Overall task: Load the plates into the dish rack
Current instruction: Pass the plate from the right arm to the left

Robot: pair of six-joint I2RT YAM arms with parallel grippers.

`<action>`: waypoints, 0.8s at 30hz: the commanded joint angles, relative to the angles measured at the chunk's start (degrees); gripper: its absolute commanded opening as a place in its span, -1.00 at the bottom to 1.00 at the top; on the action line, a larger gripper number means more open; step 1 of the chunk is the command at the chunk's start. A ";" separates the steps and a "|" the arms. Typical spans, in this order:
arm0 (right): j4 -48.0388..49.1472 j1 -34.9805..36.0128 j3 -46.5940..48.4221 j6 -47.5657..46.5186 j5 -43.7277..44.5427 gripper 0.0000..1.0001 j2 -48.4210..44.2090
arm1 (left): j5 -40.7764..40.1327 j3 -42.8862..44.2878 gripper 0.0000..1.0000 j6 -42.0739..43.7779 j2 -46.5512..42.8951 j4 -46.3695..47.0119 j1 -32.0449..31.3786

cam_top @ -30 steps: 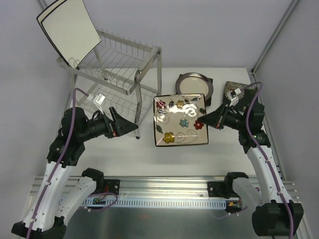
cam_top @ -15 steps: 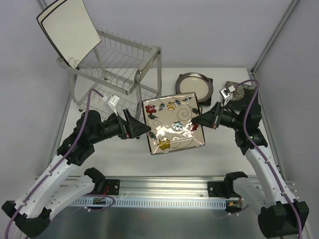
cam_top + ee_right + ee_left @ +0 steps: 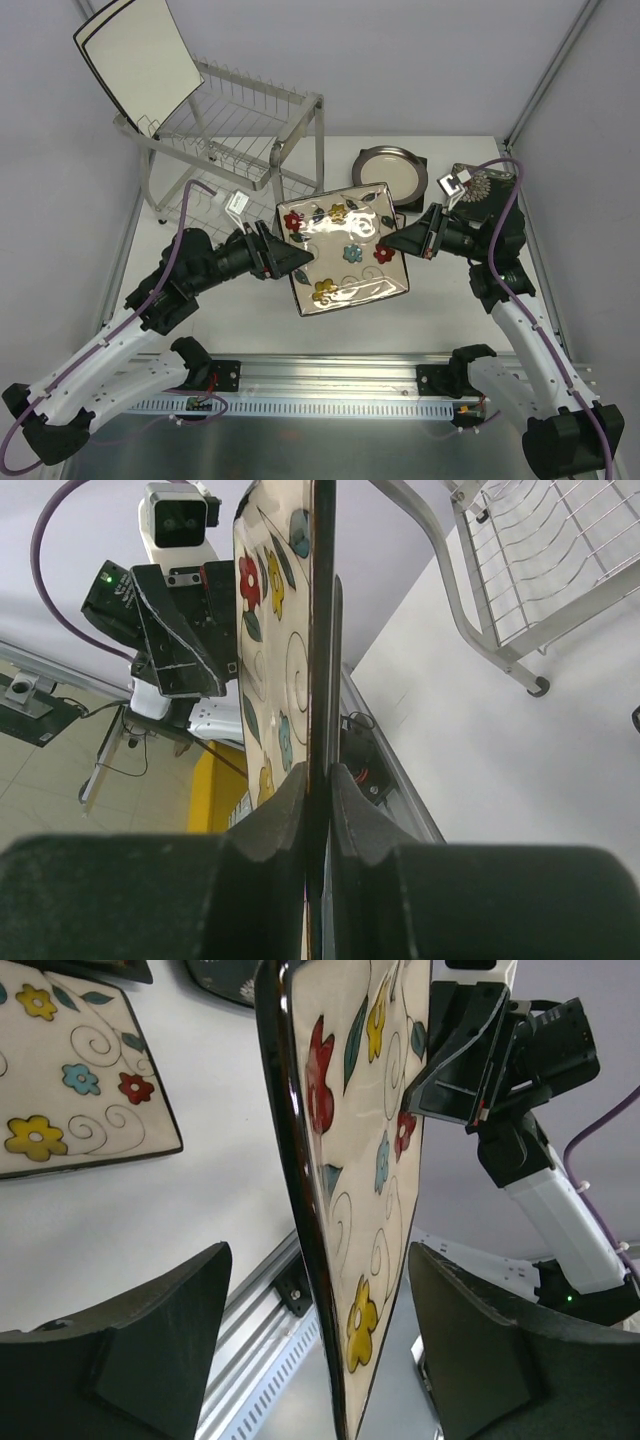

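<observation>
Flower plate moved left toward rack; your R gripper clamps it, L gripper wide astride edge: handover pending.

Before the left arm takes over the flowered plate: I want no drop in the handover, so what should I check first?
1. Right tool shut on the flowered plate: ok.
2. Plate rim between the fingers of the left tool: ok, in the left wrist view.
3. Left tool closed on the rim: not ok, it is open.
4. Plate corner apart from the front leg of the dish rack: cannot tell, they overlap from above.
5. Free slots on the rack's upper shelf: ok, only the white plate leans at its left end.
</observation>
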 commanded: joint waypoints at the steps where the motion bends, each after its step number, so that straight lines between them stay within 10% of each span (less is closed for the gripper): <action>1: 13.71 0.63 2.69 5.72 -0.48 -0.99 -2.57 | -2.09 -0.80 0.36 -0.88 -0.19 5.21 -1.09; 24: 10.56 2.56 2.78 1.24 3.38 -0.99 -1.07 | -3.32 -2.29 -0.45 -2.03 0.07 9.69 -3.91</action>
